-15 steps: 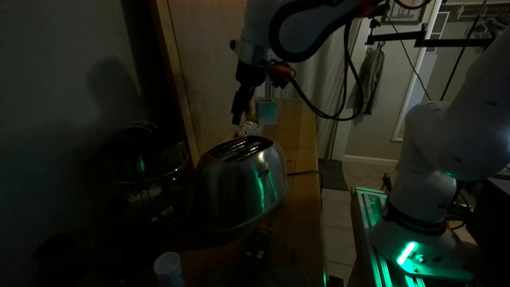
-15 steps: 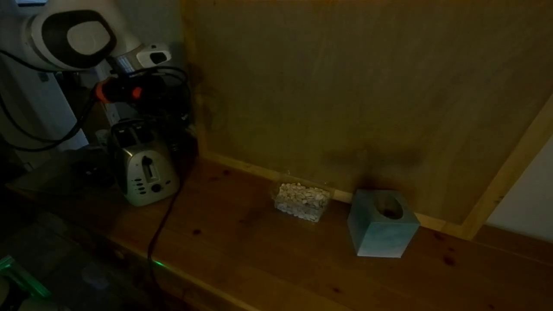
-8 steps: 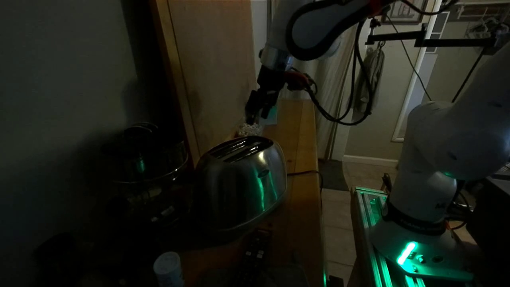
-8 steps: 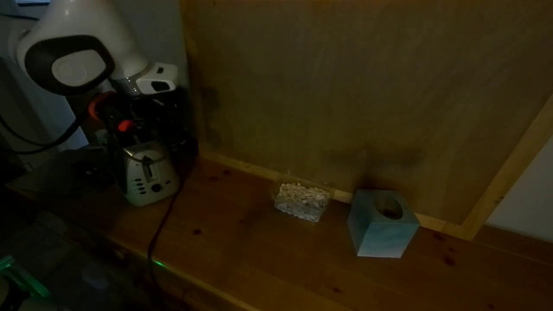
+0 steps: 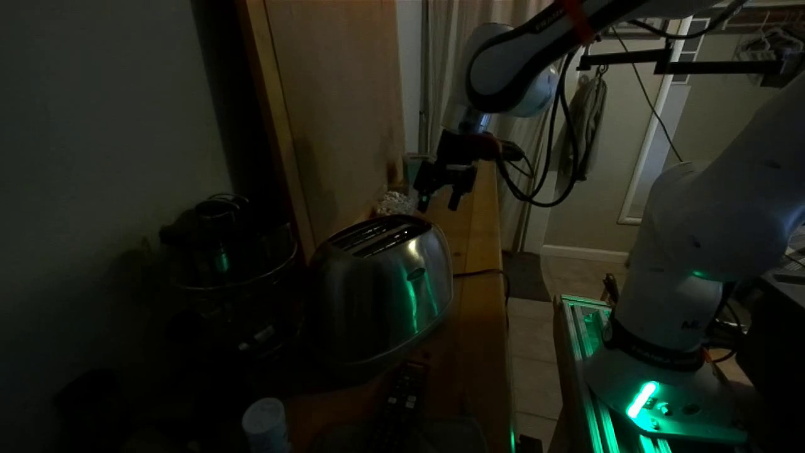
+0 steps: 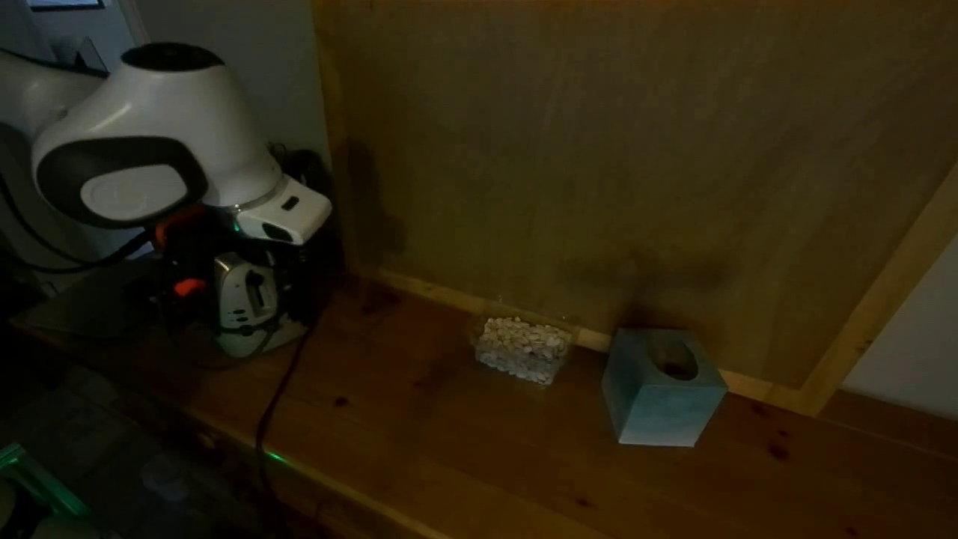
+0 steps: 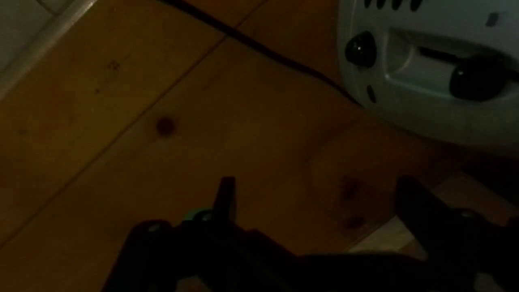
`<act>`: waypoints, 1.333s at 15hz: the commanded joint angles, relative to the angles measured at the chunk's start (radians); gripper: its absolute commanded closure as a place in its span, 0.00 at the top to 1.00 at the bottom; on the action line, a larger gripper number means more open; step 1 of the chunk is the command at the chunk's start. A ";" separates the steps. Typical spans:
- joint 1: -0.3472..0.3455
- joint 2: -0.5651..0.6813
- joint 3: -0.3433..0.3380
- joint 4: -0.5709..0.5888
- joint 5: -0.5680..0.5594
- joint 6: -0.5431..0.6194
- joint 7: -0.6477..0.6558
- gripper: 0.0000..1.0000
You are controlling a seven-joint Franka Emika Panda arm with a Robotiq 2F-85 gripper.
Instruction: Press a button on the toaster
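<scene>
The shiny steel toaster (image 5: 377, 302) stands on the wooden counter, slots up. In an exterior view its pale control end (image 6: 243, 299) is partly hidden by my gripper and cables. The wrist view shows that end of the toaster (image 7: 429, 117) at the upper right, with a black lever (image 7: 478, 79), a round knob (image 7: 361, 49) and several small dark oval buttons (image 7: 396, 3) cut by the top edge. My gripper (image 5: 439, 204) is open and empty, above and just beyond the toaster's control end. In the wrist view the gripper (image 7: 317, 178) has its fingers wide apart over bare wood.
A power cord (image 6: 278, 397) runs from the toaster over the counter edge. A clear box of pale pebbles (image 6: 524, 348) and a tissue box (image 6: 664, 389) stand by the wooden board (image 6: 599, 150). A remote (image 5: 402, 399), a white container (image 5: 265, 423) and a dark appliance (image 5: 226, 251) are nearby.
In an exterior view my gripper has moved right and slightly down, turning so both fingers show apart. In the other exterior view the arm is lower, now covering part of the toaster's control end. The toaster has not moved.
</scene>
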State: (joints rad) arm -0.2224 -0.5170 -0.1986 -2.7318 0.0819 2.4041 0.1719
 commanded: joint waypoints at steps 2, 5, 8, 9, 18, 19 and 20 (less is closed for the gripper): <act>-0.032 0.048 -0.029 -0.018 0.098 -0.087 0.061 1.00; -0.039 0.069 -0.072 -0.022 0.181 -0.163 0.057 0.72; -0.045 0.097 -0.120 -0.023 0.277 -0.236 0.038 0.50; -0.047 0.112 -0.135 -0.023 0.313 -0.254 0.033 0.44; -0.066 0.224 -0.170 -0.026 0.611 -0.312 -0.073 0.06; -0.067 0.238 -0.173 -0.026 0.626 -0.312 -0.085 0.02; -0.067 0.246 -0.174 -0.026 0.630 -0.312 -0.090 0.01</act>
State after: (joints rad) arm -0.2580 -0.2739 -0.4033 -2.7594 0.7057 2.0994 0.0863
